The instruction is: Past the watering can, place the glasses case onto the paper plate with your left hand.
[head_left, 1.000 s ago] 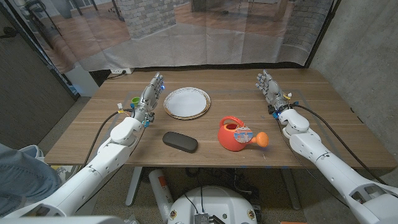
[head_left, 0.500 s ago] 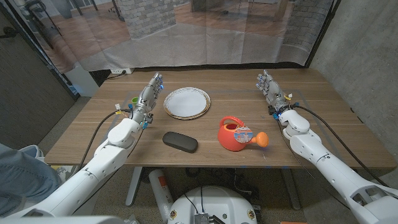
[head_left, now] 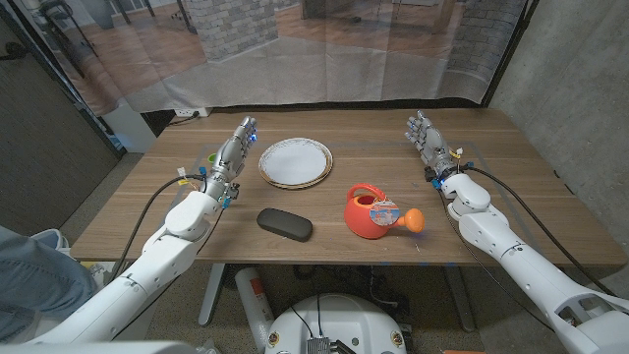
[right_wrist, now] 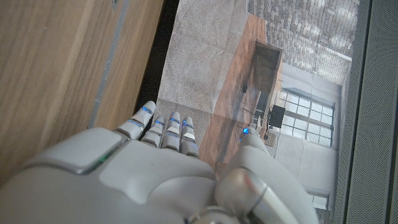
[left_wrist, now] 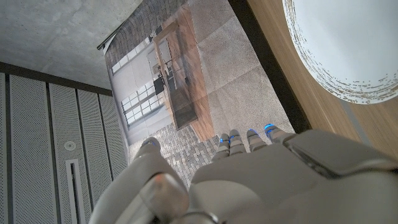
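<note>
Currently left hand (head_left: 236, 149) is up over the far-left part of the bench (head_left: 147, 211), fingers straight and slightly apart, holding nothing; the left wrist view gives the same, fingertips (left_wrist: 249, 135) extended with nothing between them. Paper plate (head_left: 295, 162) sits just beside this hand on its inner side, touching nothing; its rim also appears in the left wrist view (left_wrist: 348, 43). Glasses case (head_left: 285, 224), dark and oblong, lies flat on the bench nearer the robot than the left hand, close to that forearm, apart from the plate. Red watering can (head_left: 371, 212) with orange spout stands upright further in from the case, between the two arms, nearer the robot than the plate. A small green object (head_left: 213, 159) sits right beside the left hand on its outer side; can't tell what it is. Right hand (head_left: 425, 138) is at the far-right side of the bench, fingers extended and apart, empty; well away from the can. Right wrist view has the fingers (right_wrist: 163, 127) straight over the bench edge.
</note>
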`<move>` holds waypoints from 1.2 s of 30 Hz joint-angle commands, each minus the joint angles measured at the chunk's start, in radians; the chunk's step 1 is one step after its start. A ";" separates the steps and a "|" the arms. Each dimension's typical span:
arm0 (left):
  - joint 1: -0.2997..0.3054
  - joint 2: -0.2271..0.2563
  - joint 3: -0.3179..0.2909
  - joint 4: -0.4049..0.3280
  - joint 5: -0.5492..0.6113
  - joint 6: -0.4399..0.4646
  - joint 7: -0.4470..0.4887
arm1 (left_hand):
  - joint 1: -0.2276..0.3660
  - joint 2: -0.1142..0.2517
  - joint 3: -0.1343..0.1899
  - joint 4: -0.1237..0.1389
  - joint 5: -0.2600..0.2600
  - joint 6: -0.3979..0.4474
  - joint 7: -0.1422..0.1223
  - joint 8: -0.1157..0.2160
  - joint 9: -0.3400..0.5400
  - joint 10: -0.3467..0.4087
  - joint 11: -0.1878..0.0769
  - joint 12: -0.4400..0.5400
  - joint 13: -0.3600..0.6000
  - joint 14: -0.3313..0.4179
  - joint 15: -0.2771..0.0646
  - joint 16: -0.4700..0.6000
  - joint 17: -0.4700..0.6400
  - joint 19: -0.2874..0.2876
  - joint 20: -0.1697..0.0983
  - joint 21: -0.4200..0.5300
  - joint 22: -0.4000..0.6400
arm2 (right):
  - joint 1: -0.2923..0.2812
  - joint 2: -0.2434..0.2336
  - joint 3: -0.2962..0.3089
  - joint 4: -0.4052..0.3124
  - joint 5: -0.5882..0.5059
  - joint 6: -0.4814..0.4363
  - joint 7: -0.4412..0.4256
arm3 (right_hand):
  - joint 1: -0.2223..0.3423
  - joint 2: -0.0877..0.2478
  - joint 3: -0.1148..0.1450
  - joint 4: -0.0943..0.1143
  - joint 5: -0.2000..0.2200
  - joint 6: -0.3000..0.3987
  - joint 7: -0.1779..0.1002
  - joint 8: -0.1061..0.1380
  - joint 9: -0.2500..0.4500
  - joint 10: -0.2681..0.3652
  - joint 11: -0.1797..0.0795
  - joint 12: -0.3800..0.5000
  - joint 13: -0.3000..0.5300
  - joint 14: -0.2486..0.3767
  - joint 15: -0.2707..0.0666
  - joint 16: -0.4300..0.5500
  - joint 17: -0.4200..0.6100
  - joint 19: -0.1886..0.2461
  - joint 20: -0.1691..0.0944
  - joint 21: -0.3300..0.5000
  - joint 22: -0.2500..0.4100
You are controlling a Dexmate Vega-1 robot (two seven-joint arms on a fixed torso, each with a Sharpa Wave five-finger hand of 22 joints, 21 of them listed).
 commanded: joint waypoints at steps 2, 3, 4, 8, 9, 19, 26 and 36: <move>0.041 0.027 -0.018 -0.035 0.023 -0.014 0.005 | 0.011 0.002 -0.004 -0.004 -0.004 0.009 -0.002 0.008 0.002 0.008 0.003 0.006 0.004 0.001 -0.004 0.008 0.003 -0.057 -0.007 0.006 0.004 | 0.001 0.001 -0.004 -0.006 -0.006 -0.005 -0.005 | 0.002 0.001 0.001 -0.009 -0.002 0.013 -0.001 0.006 0.004 0.008 0.003 0.005 0.003 0.010 -0.003 0.009 0.005 0.007 -0.016 -0.001 0.004; 0.044 0.030 -0.019 -0.038 0.024 -0.013 0.006 | 0.011 0.002 -0.004 -0.004 -0.004 0.011 -0.002 0.009 0.002 0.011 0.003 0.006 0.004 0.002 -0.004 0.008 0.003 -0.056 -0.007 0.006 0.004 | 0.000 0.000 -0.004 -0.007 -0.007 -0.004 -0.006 | 0.002 0.001 0.001 -0.009 -0.002 0.013 -0.001 0.006 0.004 0.008 0.004 0.005 0.003 0.010 -0.002 0.009 0.005 0.007 -0.016 -0.001 0.004; 0.048 0.032 -0.021 -0.040 0.025 -0.012 0.007 | 0.011 0.002 -0.004 -0.004 -0.004 0.012 -0.002 0.009 0.002 0.012 0.004 0.007 0.004 0.002 -0.004 0.008 0.003 -0.056 -0.007 0.006 0.004 | 0.000 0.000 -0.004 -0.008 -0.008 -0.005 -0.007 | 0.002 0.002 0.001 -0.009 -0.002 0.013 -0.001 0.006 0.004 0.008 0.004 0.005 0.003 0.010 -0.002 0.009 0.005 0.007 -0.016 -0.001 0.004; 0.064 0.037 -0.025 -0.047 0.026 -0.014 0.009 | 0.012 0.002 -0.005 -0.004 -0.005 0.013 -0.002 0.009 0.002 0.014 0.002 0.007 0.004 0.005 -0.005 0.008 0.003 -0.054 -0.006 0.007 0.004 | -0.001 -0.001 -0.005 -0.011 -0.009 -0.008 -0.010 | 0.002 0.002 0.001 -0.009 -0.002 0.013 -0.001 0.006 0.004 0.009 0.005 0.005 0.003 0.011 -0.003 0.009 0.005 0.008 -0.016 -0.002 0.004; 0.068 0.037 -0.027 -0.048 0.026 -0.018 0.009 | 0.012 0.002 -0.005 -0.004 -0.005 0.013 -0.002 0.008 0.002 0.015 0.002 0.007 0.004 0.005 -0.005 0.008 0.003 -0.054 -0.005 0.007 0.004 | -0.001 0.000 -0.005 -0.011 -0.009 -0.008 -0.010 | 0.002 0.002 0.001 -0.010 -0.002 0.013 -0.002 0.006 0.004 0.009 0.005 0.005 0.003 0.011 -0.002 0.009 0.005 0.008 -0.015 -0.002 0.004; 0.107 0.058 -0.043 -0.081 0.053 -0.027 0.023 | 0.013 0.003 -0.006 -0.005 -0.006 0.017 -0.003 0.008 0.002 0.019 0.001 0.007 0.004 0.009 -0.007 0.008 0.003 -0.051 -0.003 0.008 0.004 | 0.002 -0.003 -0.005 -0.010 -0.015 -0.003 -0.009 | 0.002 0.002 0.000 -0.011 -0.002 0.013 -0.001 0.006 0.004 0.009 0.005 0.005 0.003 0.011 -0.003 0.008 0.005 0.009 -0.015 -0.005 0.004; 0.125 0.068 -0.048 -0.103 0.069 -0.024 0.029 | 0.014 0.004 -0.007 -0.005 -0.006 0.019 -0.003 0.008 0.002 0.020 -0.001 0.007 0.004 0.012 -0.007 0.008 0.003 -0.050 -0.001 0.008 0.004 | 0.002 -0.005 -0.003 -0.015 -0.010 -0.010 -0.009 | 0.003 0.002 0.000 -0.011 -0.003 0.013 -0.001 0.006 0.004 0.010 0.005 0.005 0.003 0.012 -0.003 0.008 0.005 0.011 -0.016 -0.007 0.004; 0.158 0.078 -0.063 -0.132 0.102 -0.027 0.054 | 0.016 0.005 -0.008 -0.005 -0.007 0.021 -0.004 0.007 0.002 0.022 -0.003 0.006 0.004 0.013 -0.009 0.006 0.003 -0.050 -0.001 0.007 0.004 | 0.001 -0.014 -0.004 -0.021 -0.016 -0.007 -0.003 | 0.003 0.003 0.000 -0.012 -0.003 0.013 -0.001 0.006 0.004 0.011 0.005 0.005 0.003 0.012 -0.003 0.008 0.005 0.012 -0.016 -0.010 0.004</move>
